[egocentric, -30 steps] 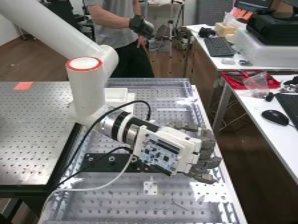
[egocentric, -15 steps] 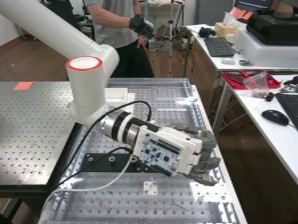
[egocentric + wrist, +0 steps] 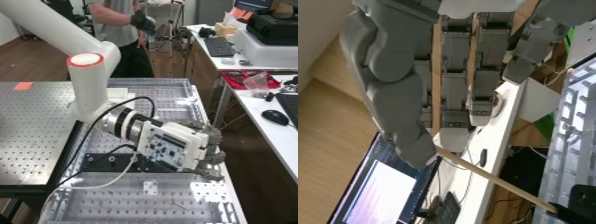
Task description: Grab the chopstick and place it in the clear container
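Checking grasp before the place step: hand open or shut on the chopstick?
Shut on it. In the wrist view, the hand's thumb and a fingertip pinch the chopstick near one end.

Arm [image 3: 90,95]: one. Hand [image 3: 211,152]: one. Chopstick [image 3: 497,182]: one. Perforated worktops: two, a left worktop [image 3: 33,140] and a middle worktop [image 3: 100,195]. Keyboards on the right: two, a far keyboard [image 3: 218,46] and a nearer keyboard [image 3: 289,107]. Mouse [image 3: 275,117], right: one. Red tray [image 3: 233,78], right: one. Clear plastic bag [image 3: 257,81] at the tray: one. Cardboard box [image 3: 225,29], far right: one. Orange patch [image 3: 23,86], far end of left worktop: one. Black mounting plate [image 3: 100,161], middle worktop: one. Small white plate [image 3: 150,187], near it: one. Circuit board [image 3: 163,150]: one. Lit screen [image 3: 381,187]: one.
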Controlling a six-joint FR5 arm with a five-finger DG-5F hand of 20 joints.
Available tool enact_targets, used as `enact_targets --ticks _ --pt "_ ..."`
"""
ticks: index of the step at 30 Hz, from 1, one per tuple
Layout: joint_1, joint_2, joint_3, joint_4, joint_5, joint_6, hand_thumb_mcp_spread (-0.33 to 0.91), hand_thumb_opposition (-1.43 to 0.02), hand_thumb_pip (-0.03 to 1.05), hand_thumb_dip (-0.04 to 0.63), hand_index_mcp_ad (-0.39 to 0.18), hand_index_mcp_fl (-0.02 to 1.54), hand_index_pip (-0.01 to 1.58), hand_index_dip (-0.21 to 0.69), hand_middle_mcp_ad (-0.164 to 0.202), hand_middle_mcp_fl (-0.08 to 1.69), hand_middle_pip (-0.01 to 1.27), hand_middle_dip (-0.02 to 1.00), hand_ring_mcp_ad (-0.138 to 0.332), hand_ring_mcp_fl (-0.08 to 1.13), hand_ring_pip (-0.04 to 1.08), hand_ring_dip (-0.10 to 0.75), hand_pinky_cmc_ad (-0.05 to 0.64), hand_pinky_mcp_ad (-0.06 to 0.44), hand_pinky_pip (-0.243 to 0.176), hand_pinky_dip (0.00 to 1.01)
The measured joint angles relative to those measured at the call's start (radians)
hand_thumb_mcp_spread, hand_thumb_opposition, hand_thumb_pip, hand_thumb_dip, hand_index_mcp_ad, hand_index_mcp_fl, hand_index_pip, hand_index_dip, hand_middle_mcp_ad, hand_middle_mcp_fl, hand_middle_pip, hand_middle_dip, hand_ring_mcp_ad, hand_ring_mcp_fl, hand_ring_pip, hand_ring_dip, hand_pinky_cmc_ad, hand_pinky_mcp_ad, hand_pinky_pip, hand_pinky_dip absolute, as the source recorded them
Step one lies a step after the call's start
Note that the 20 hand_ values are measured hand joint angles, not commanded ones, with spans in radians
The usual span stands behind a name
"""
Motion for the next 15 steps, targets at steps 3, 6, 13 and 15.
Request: enact_targets --ticks 3,6,13,15 --pt "-0.003 0.004 0.011 -0.009 -0.003 -0.010 0.69 -0.96 0.51 0.251 -0.164 0.72 1.18 0.002 -0.026 0.89 0.70 0.71 0.007 0.68 0.09 0.545 0.456 0.201 0.087 0.18" --pt "-0.008 0.012 0.024 -0.022 -0.007 -0.024 0.69 -0.96 0.50 0.253 -0.164 0.72 1.18 0.003 -0.026 0.92 0.69 0.71 0.005 0.69 0.09 0.545 0.464 0.216 0.087 0.18" --pt "-0.022 0.035 0.046 -0.057 -0.011 -0.050 0.75 -0.96 0.50 0.255 -0.171 0.75 1.18 0.005 -0.028 0.92 0.70 0.72 0.005 0.69 0.10 0.545 0.468 0.215 0.087 0.18" --pt "-0.025 0.041 0.049 -0.061 -0.012 -0.052 0.76 -0.96 0.50 0.255 -0.171 0.75 1.18 0.005 -0.028 0.92 0.70 0.72 0.005 0.69 0.10 0.545 0.473 0.215 0.087 0.18"
